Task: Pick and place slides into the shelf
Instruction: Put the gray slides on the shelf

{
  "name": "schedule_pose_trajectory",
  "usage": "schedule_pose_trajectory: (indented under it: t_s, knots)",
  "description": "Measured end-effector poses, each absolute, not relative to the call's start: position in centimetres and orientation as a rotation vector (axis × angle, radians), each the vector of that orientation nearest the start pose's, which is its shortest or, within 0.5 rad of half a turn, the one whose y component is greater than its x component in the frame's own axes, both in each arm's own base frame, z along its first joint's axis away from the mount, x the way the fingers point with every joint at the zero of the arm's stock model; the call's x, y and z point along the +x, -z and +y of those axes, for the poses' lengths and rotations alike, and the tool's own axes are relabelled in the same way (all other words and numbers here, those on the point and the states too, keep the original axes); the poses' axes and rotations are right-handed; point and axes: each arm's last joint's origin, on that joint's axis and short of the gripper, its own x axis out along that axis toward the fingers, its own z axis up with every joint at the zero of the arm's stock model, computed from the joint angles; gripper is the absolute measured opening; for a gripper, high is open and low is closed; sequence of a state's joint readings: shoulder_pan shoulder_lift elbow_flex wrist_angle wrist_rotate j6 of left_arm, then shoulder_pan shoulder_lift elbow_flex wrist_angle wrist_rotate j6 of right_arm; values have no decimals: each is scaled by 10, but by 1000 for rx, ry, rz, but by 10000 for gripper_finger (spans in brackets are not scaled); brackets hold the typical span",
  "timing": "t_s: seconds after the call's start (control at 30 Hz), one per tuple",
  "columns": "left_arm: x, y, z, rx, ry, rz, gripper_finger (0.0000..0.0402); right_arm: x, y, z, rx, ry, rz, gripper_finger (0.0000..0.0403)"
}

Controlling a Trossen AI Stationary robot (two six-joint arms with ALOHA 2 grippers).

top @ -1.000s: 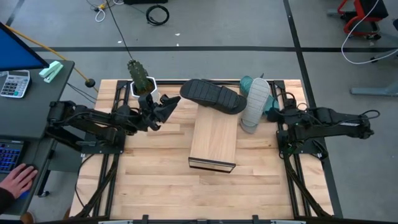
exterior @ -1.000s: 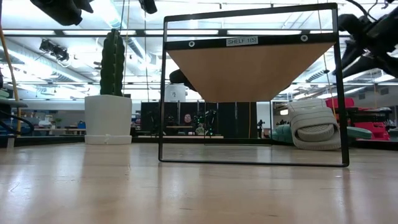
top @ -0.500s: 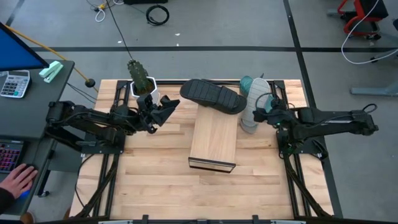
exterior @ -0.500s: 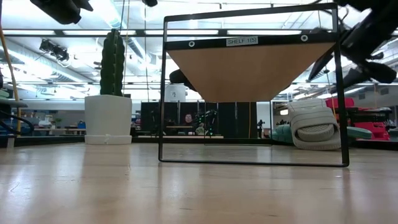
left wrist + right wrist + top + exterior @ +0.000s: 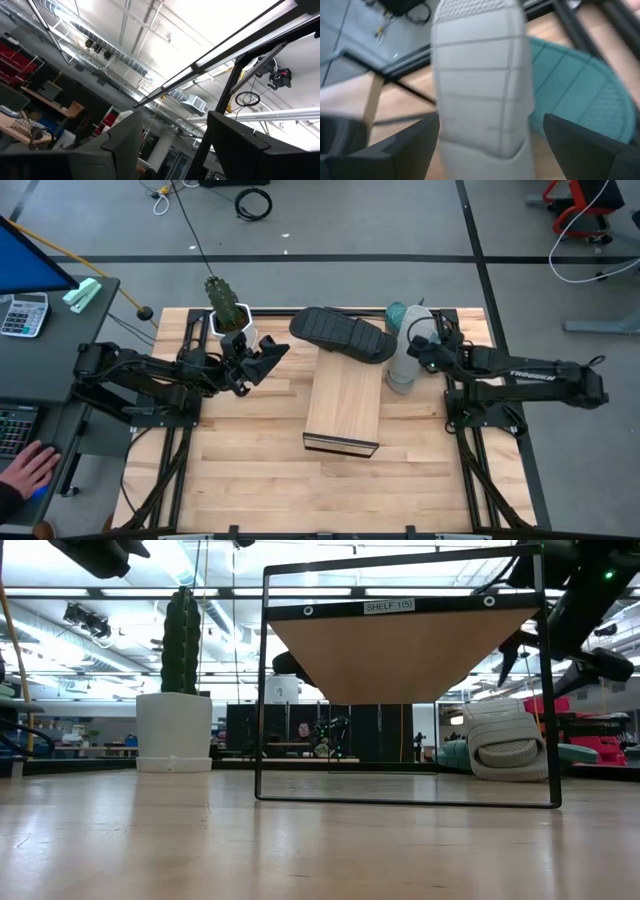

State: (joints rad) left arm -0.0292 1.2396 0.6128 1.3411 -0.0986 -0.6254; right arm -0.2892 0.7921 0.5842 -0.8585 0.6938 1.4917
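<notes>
Risk of a miss: right end effector (image 5: 485,145), fingers spread wide, straddles grey slide (image 5: 480,75); an off-centre closure could nudge it into teal slide (image 5: 575,95).

Black slide (image 5: 342,334), ribbed light-grey slide (image 5: 482,80), teal slide (image 5: 580,95), light-wood black-framed shelf (image 5: 345,402).

— Can I read anything from here?
— One label (image 5: 388,606), white, on the black top bar of the shelf (image 5: 400,645) in the low view: "SHELF 1(5)".
— And on my right arm (image 5: 530,377)?
— Pale lettering along it in the high view: "TROSSEN".
</notes>
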Motion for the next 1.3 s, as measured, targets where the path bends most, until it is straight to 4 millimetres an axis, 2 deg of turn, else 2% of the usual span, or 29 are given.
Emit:
schedule_pose_trajectory:
  t_s: [0.27,0.47,0.93,1.03,1.3]
  knots:
    - [241,-321,-4,-661,166,-711,229,115,-214,-70,1012,1602,221,350]
    - [241,-321,-4,-661,166,-711,229,121,-210,-81,1008,1608,268,347]
    - [241,-321,-4,-661,166,-711,229,124,-193,-101,1020,1747,356,346]
    - [241,-321,-4,-661,166,-711,228,126,-192,-104,1037,1741,345,346]
    - [241,-321,-4,-660,165,-710,228,140,-192,-113,1039,1597,340,344]
